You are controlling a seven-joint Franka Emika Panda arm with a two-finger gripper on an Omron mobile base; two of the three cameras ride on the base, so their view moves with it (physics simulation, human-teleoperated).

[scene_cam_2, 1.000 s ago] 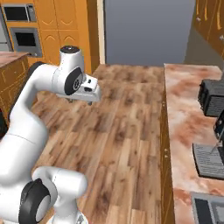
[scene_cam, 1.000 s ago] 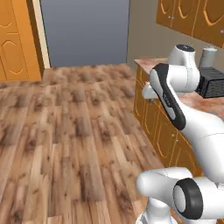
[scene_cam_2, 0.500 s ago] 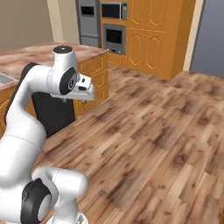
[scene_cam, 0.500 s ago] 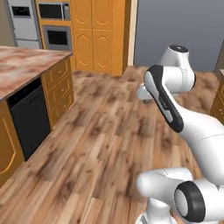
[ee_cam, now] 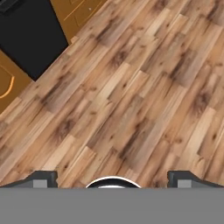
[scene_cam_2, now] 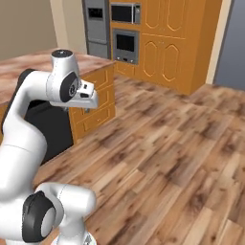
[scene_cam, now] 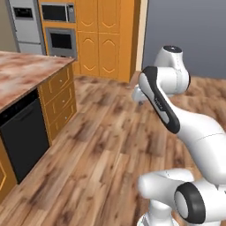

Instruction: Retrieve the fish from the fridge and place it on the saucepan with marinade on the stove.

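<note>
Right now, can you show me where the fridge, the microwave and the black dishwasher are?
fridge (scene_cam_2: 97,26), right base view, on its grey door.
microwave (scene_cam: 57,12), left base view, on its dark window.
dishwasher (scene_cam: 25,139), left base view, on its black front panel.

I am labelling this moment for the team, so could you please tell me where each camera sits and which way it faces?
Left base view: behind the arm's left, facing the wood floor, island counter and wall ovens; the arm rises at lower right.
Right base view: behind the arm's right, facing the same floor, counter and ovens; the arm rises at lower left.
Hand view: on the hand, looking down at the floor beside a black panel; the open gripper tips flank the bottom.
Both base views share the ovens and fridge.
</note>
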